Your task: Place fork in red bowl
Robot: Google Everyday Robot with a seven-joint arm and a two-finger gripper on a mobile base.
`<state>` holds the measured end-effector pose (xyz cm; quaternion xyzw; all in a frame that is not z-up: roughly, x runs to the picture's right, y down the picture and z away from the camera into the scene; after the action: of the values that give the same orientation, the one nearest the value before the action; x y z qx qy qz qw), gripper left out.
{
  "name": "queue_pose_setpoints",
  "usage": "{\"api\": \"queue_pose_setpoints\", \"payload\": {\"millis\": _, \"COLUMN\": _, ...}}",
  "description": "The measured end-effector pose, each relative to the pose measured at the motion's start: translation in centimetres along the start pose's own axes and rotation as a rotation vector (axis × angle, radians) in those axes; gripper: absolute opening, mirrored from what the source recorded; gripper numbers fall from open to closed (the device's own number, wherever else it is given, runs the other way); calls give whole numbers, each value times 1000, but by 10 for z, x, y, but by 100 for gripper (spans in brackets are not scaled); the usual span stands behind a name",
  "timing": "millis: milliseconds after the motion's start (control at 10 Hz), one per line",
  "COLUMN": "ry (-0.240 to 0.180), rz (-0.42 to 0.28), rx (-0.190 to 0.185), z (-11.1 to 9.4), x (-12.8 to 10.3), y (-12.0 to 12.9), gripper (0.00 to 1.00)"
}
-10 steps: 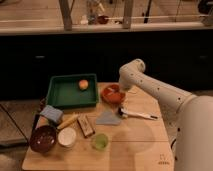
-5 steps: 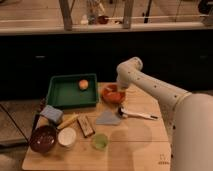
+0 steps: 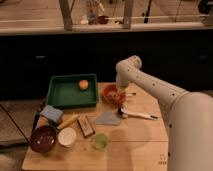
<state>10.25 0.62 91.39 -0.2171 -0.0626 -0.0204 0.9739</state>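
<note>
The red bowl (image 3: pixel 110 93) is small, round and orange-red, and sits on the wooden table (image 3: pixel 140 145) just right of the green tray. My gripper (image 3: pixel 121 93) hangs straight down from the white arm at the bowl's right rim, over or just inside it. A thin pale sliver (image 3: pixel 131 93) sticks out to the right of the gripper. It may be the fork's handle, but I cannot tell. The rest of the fork is hidden by the gripper and the bowl.
A green tray (image 3: pixel 62 95) holds an orange (image 3: pixel 83 84). A white-handled utensil (image 3: pixel 136 115) and a grey cloth (image 3: pixel 107 118) lie in front of the bowl. A dark maroon bowl (image 3: pixel 43 138), white bowl (image 3: pixel 67 137), green cup (image 3: pixel 100 141), blue sponge (image 3: pixel 51 114) and brown bar (image 3: pixel 86 125) stand front left.
The arm has shifted a little to the left, bringing the gripper closer over the red bowl. A thin pale sliver now sticks out past the bowl's right rim. Nothing else on the table has moved.
</note>
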Motion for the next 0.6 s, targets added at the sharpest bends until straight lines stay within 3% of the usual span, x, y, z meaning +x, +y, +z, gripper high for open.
{"api": "queue_pose_setpoints", "payload": {"millis": 600, "ry": -13, "rz": -60, "rx": -36, "z": -1, "x": -2, "y": 1, "gripper": 80}}
